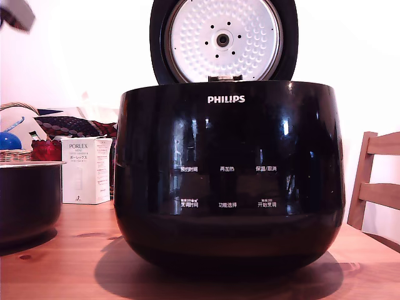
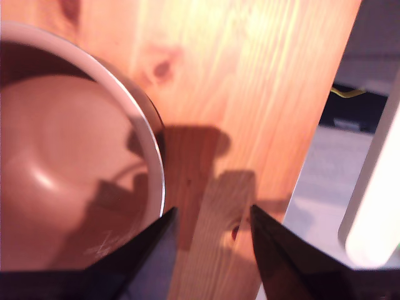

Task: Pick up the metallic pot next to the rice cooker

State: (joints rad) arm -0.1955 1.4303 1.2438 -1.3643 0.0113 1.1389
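The metallic pot (image 1: 28,200) stands on the wooden table at the exterior view's left, dark-sided with a thin pale rim, partly cut off by the frame edge. The rice cooker (image 1: 228,175), big, glossy black and marked PHILIPS, fills the middle with its lid raised. In the wrist view I look down into the pot (image 2: 69,175), whose pale rim curves past one dark fingertip (image 2: 164,226). My gripper (image 2: 212,209) is open above the pot's edge, with bare wood showing between its fingers. One finger hangs over the rim, the other over the table outside the pot.
A white PORLEX box (image 1: 86,170), a red glass (image 1: 47,150) and a basket (image 1: 12,155) stand behind the pot. A wooden chair (image 1: 378,181) is at the exterior view's right. A blurred grey shape (image 1: 15,14) hangs at its top left corner. The table edge (image 2: 312,156) runs close beside the gripper.
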